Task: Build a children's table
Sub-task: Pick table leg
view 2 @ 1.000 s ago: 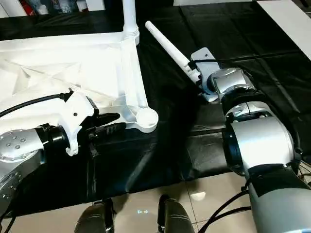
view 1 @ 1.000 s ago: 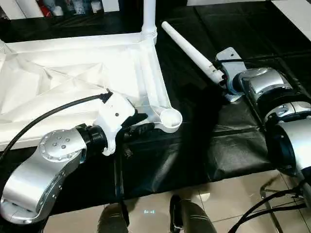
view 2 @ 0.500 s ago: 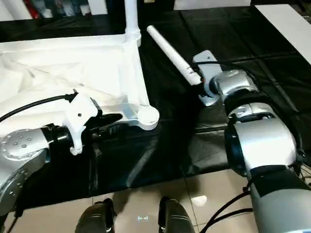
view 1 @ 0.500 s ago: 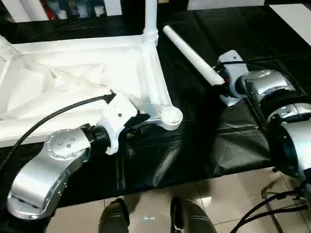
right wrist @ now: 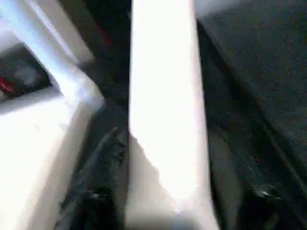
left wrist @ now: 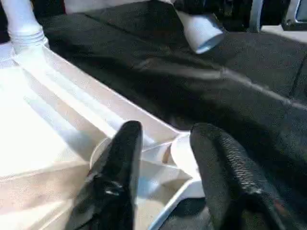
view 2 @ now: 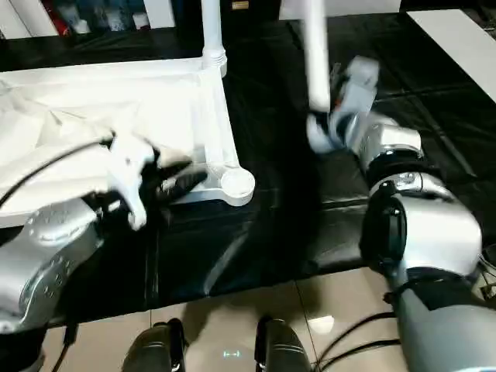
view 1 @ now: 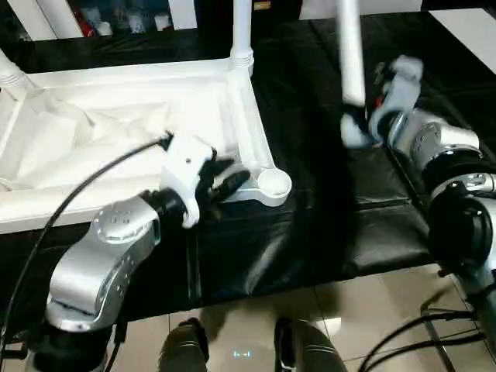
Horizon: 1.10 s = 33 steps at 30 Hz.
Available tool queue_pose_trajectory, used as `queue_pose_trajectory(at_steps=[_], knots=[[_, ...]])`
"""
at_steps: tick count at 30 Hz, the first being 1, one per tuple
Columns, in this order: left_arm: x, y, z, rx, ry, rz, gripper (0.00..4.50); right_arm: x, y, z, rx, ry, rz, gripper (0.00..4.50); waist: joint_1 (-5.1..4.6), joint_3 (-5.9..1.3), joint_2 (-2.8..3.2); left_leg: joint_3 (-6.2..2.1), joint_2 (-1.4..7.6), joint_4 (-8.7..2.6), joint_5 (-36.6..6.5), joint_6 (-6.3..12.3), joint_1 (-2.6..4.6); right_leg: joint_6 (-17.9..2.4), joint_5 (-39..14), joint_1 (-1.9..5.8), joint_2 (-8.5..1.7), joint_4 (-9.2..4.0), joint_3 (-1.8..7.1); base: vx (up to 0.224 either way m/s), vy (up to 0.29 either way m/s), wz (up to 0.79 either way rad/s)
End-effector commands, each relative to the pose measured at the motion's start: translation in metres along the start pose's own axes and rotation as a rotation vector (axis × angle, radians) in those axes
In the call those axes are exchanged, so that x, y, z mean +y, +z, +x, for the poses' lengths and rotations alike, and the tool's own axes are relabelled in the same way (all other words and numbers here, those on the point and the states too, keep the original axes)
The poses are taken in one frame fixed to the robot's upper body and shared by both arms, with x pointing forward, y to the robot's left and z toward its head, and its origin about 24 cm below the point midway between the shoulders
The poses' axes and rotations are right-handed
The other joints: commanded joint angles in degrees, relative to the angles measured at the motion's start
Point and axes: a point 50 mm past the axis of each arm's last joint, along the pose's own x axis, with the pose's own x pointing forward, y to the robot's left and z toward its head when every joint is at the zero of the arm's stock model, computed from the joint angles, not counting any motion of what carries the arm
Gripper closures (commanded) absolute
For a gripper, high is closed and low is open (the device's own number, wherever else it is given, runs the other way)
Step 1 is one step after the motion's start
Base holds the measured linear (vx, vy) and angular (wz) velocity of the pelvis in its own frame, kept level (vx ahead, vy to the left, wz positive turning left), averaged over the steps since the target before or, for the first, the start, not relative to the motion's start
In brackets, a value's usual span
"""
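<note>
**Leg number whatever going up, corner socket waiting**

Right gripper [view 1: 355, 124] is clamping the thick end of a loose leg [view 1: 349, 54] and holding it nearly upright over the black mat [view 1: 325, 225], off to the side of the tabletop [view 1: 116, 147]. That's the head view. The top is lying upside down, ribbed side up, with two legs [view 1: 241, 27] already standing in its far corners. The empty near socket [view 1: 273, 184] is sitting right at the corner by the left gripper [view 1: 229, 180], whose fingers are resting apart along that corner's edge, not pinching anything as far as I can tell.

Left wrist view: the two black fingers [left wrist: 120, 158] are straddling the corner ribs with the socket just beyond them, and the loose leg's open butt end [left wrist: 201, 31] is hanging above the mat further out.

Right wrist view: the white leg [right wrist: 165, 110] is running straight up between the fingers.

Handling-wise I'm guessing it's hollow plastic: light, stiff, slick. Grabbing near the fat end looks right for steering it in, and the top probably needs bracing so it isn't sliding.
</note>
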Motion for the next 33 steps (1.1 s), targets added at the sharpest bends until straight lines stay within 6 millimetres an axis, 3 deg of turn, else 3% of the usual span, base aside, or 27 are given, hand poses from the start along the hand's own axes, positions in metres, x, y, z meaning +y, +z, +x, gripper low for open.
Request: queue_pose_trajectory(at_steps=[1, 3, 4, 5, 8, 9, 10, 11, 14, 15, 16, 17, 19, 21, 23, 32, 33], knots=[[0.002, 0.009, 0.002, -0.062, -0.002, -0.042, 2.29, 0.013, -0.004, -0.006, -0.082, 0.114, 0.054, 2.56, 0.39, -7.95, 0.28, 0.6, -0.16, -2.37, -4.9, 7.62, 0.48, -17.6, 1.4, 5.36, -2.46, -3.12, 2.09, 0.0, 0.0, 0.0], [0.001, 0.013, 0.005, -0.097, -0.02, -0.074, 2.07, 0.029, -0.011, -0.018, -0.134, 0.246, 0.065, 2.56, 0.67, -8.44, 0.23, 0.43, -0.02, -2.4, -3.4, 7.96, 0.72, -17.3, 1.9, 5.32, -2.46, -3.0, 1.95, 0.0, 0.0, 0.0], [0.001, 0.015, 0.007, -0.114, -0.028, -0.097, 2.0, 0.039, -0.017, -0.026, -0.131, 0.35, 0.082, 2.57, 0.78, -8.23, 0.1, 0.48, -0.19, -2.54, -3.5, 8.05, 0.65, -16.8, 1.7, 5.42, -2.3, -3.3, 1.97, 0.0, 0.0, 0.0], [0.002, 0.018, 0.008, -0.138, -0.035, -0.132, 1.96, 0.05, -0.026, -0.038, -0.116, 0.466, 0.09, 2.57, 1.0, -8.3, 0.57, 0.47, -0.05, -2.55, -4.0, 8.12, 0.88, -16.3, 1.3, 5.35, -2.38, -3.52, 2.11, 0.0, 0.0, 0.0], [0.001, 0.026, 0.012, -0.204, -0.067, -0.259, 1.65, 0.076, -0.048, -0.068, -0.063, 0.726, 0.118, 2.57, 1.57, -8.28, 0.62, 0.33, -0.08, -2.79, -5.1, 7.11, 0.79, -14.6, -2.5, 5.49, -2.41, -4.1, 2.03, 0.0, 0.0, 0.0], [0.001, 0.026, 0.012, -0.204, -0.067, -0.259, 1.56, 0.076, -0.048, -0.068, -0.063, 0.726, 0.118, 2.57, 1.65, -8.3, 0.66, 0.36, -0.06, -2.77, -5.8, 6.64, 0.95, -14.4, -4.2, 5.33, -2.49, -4.24, 2.04, 0.0, 0.0, 0.0], [0.0, 0.029, 0.013, -0.233, -0.088, -0.31, 1.55, 0.079, -0.051, -0.074, -0.049, 0.76, 0.144, 2.57, 1.49, -7.99, 0.41, 0.36, -0.19, -2.9, -6.8, 5.37, 0.66, -14.0, -8.0, 5.41, -2.61, -4.54, 2.0, 0.0, 0.0, 0.0], [-0.002, 0.034, 0.014, -0.266, -0.112, -0.362, 1.55, 0.082, -0.055, -0.081, -0.039, 0.796, 0.171, 2.57, 1.6, -7.69, 0.46, 0.44, -0.16, -2.94, -8.9, 4.21, 0.98, -12.8, -13.0, 4.86, -2.71, -5.22, 2.02, 0.0, 0.0, 0.0], [-0.006, 0.044, 0.02, -0.342, -0.167, -0.509, 1.18, 0.092, -0.066, -0.103, 0.015, 0.898, 0.233, 2.57, 1.98, -7.27, 0.35, 0.44, -0.49, -3.06, -10.3, 2.83, 1.01, -9.1, -20.1, 4.79, -2.56, -6.18, 1.96, 0.0, 0.0, 0.0], [-0.006, 0.044, 0.02, -0.342, -0.167, -0.509, 1.15, 0.092, -0.066, -0.103, 0.015, 0.898, 0.233, 2.57, 2.2, -7.43, 0.39, 0.3, -0.28, -3.12, -10.7, 2.64, 1.19, -8.8, -20.7, 4.63, -2.68, -6.18, 1.91, 0.0, 0.0, 0.0], [-0.004, 0.05, 0.026, -0.377, -0.171, -0.584, 1.14, 0.096, -0.071, -0.112, 0.046, 0.932, 0.25, 2.57, 1.88, -7.44, 0.19, 0.24, -0.49, -3.25, -10.3, 2.47, 0.84, -8.0, -21.3, 4.75, -2.58, -6.34, 1.74, 0.0, 0.0, 0.0], [-0.004, 0.051, 0.028, -0.385, -0.186, -0.614, 1.14, 0.098, -0.073, -0.114, 0.055, 0.943, 0.255, 2.57, 2.18, -7.69, 0.5, 0.07, -0.38, -3.22, -10.4, 2.35, 1.26, -7.2, -21.9, 4.39, -2.57, -6.49, 1.72, 0.0, 0.0, 0.0], [-0.005, 0.052, 0.03, -0.372, -0.211, -0.632, 1.14, 0.1, -0.074, -0.12, 0.07, 0.965, 0.264, 2.57, 1.97, -7.74, 0.33, -0.15, -0.47, -3.46, -10.5, 2.26, 0.83, -6.1, -23.4, 4.59, -2.66, -6.77, 1.4, 0.0, 0.0, 0.0], [-0.006, 0.05, 0.032, -0.341, -0.227, -0.623, 1.14, 0.101, -0.076, -0.122, 0.076, 0.971, 0.274, 2.57, 1.82, -7.61, 0.48, -0.21, -0.5, -3.55, -10.7, 2.35, 0.77, -5.2, -23.8, 4.43, -2.68, -6.97, 1.41, 0.0, 0.0, 0.0], [-0.008, 0.052, 0.031, -0.358, -0.254, -0.637, 1.14, 0.102, -0.075, -0.123, 0.078, 0.971, 0.278, 2.57, 1.72, -7.65, 0.22, -0.12, -0.57, -3.56, -10.7, 2.44, 0.77, -4.6, -24.4, 4.34, -2.73, -7.23, 1.41, 0.0, 0.0, 0.0], [-0.02, 0.056, 0.021, -0.381, -0.434, -0.761, 1.51, 0.104, -0.077, -0.132, 0.128, 1.031, 0.304, 2.57, 2.16, -8.13, 0.39, 0.06, -0.34, -3.46, -7.3, 3.51, 0.58, -7.5, -16.0, 4.54, -2.59, -6.51, 1.53, 0.0, 0.0, 0.0], [-0.021, 0.055, 0.02, -0.378, -0.458, -0.774, 1.76, 0.104, -0.077, -0.133, 0.137, 1.039, 0.306, 2.57, 2.22, -8.19, 0.36, 0.09, -0.4, -3.42, -6.9, 3.61, 0.55, -7.8, -15.3, 4.66, -2.57, -6.4, 1.51, 0.0, 0.0, 0.0]])
